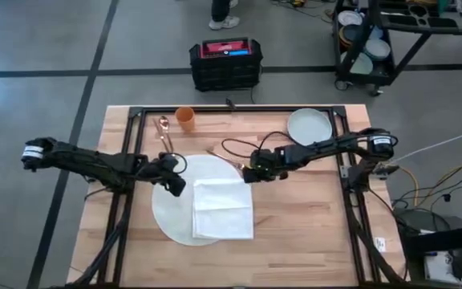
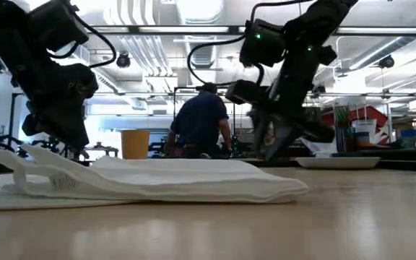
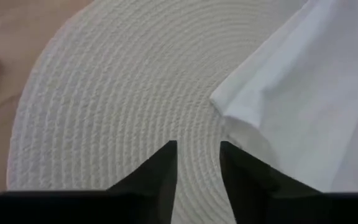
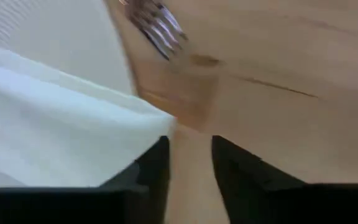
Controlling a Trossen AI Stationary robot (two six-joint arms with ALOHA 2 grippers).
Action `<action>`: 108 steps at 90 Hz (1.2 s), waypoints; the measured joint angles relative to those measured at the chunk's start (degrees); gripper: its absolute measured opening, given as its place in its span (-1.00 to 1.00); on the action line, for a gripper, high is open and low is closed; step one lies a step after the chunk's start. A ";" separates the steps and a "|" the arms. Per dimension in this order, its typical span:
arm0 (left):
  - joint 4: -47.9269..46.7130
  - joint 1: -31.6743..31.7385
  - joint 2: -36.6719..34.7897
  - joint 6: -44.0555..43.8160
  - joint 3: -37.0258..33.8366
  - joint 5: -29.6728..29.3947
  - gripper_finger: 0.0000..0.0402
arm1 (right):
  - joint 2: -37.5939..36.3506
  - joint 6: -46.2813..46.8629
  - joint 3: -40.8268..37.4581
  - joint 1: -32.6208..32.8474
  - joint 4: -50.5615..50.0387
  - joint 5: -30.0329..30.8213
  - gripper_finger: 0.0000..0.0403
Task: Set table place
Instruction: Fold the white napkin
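- The round white mat (image 1: 175, 210) lay near the middle of the table (image 1: 295, 233), a folded white napkin (image 1: 223, 209) across its right part.
- The left tool (image 1: 175, 186) hovered over the mat's left edge, fingers narrowly parted, holding nothing.
- The right tool (image 1: 253, 173) hung by the napkin's far corner, narrowly parted, empty.
- A fork (image 4: 157, 28) lay nearby.

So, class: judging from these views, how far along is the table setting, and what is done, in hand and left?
Done: the white mat lies on the table with a folded napkin on it.
In hand: nothing is gripped. The left gripper hangs open over the mat by the napkin's corner; the right gripper hangs open at the napkin's edge near the fork.
Left: plate, orange cup, spoon and fork are off the mat.
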 joint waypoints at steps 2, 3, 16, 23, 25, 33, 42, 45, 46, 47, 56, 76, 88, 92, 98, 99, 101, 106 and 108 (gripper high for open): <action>-0.07 0.00 0.03 0.00 0.00 -0.20 -0.40 | 0.03 0.39 0.00 0.01 0.06 0.00 -0.24; -0.13 -0.01 0.03 -0.01 0.00 -0.44 -0.39 | 0.04 0.64 0.00 0.03 0.04 -0.02 -0.21; -0.21 0.28 0.60 -0.09 0.00 -1.80 -0.32 | 0.14 0.98 0.00 0.08 0.07 -0.88 0.07; -0.21 0.28 0.78 0.09 0.00 -1.23 -0.29 | 0.14 1.31 0.00 0.10 0.04 -1.97 0.17; -0.51 0.28 0.90 0.12 0.00 -1.18 -0.28 | 0.14 1.65 0.00 0.10 0.09 -1.96 0.19; -1.27 0.28 1.36 0.17 -0.07 -1.01 -0.25 | 0.22 2.89 0.00 0.08 1.59 -1.94 0.23; -1.84 0.28 2.12 0.17 -0.07 -1.01 -0.23 | 0.49 4.75 0.00 0.08 2.07 -1.14 0.20; -1.88 0.28 2.40 0.20 -0.07 -1.01 -0.23 | 0.58 5.65 0.00 0.08 2.05 -0.45 0.18; -1.89 0.28 2.48 0.20 -0.07 -1.01 -0.23 | 0.61 5.78 0.00 0.08 2.03 -0.26 0.17; -1.91 0.28 2.55 0.20 -0.07 -1.01 -0.23 | 0.65 5.82 0.00 0.08 2.01 -0.11 0.16; -2.05 0.28 3.11 0.20 -0.07 -1.01 -0.25 | 1.32 7.22 0.02 0.06 2.10 0.59 0.04; -2.05 0.28 4.16 0.22 -0.07 -1.01 -0.32 | 3.29 9.45 0.02 0.06 3.05 1.40 -0.15; -1.94 0.33 4.57 1.31 -0.11 -1.01 -0.36 | 3.92 10.99 0.02 0.06 4.25 1.01 -0.19; -2.05 0.33 4.62 1.53 -0.11 -1.01 -0.37 | 3.98 11.52 0.02 0.06 4.14 1.07 -0.20; -1.94 0.37 4.60 1.92 -0.11 -1.01 -0.38 | 3.99 11.64 0.02 0.06 4.20 1.37 -0.20; -1.94 0.37 4.62 1.94 -0.11 -1.02 -0.38 | 3.99 11.64 0.02 0.06 4.22 1.43 -0.20; -1.96 0.37 4.72 2.09 -0.11 -1.03 -0.39 | 3.99 11.64 0.02 0.06 4.23 1.43 -0.20; -2.00 0.37 4.84 2.77 -0.11 -1.03 -0.40 | 3.99 11.75 0.02 0.06 4.28 1.45 -0.19; -2.02 0.37 4.85 2.94 -0.11 -1.03 -0.40 | 3.99 11.80 0.02 0.06 4.31 1.43 -0.19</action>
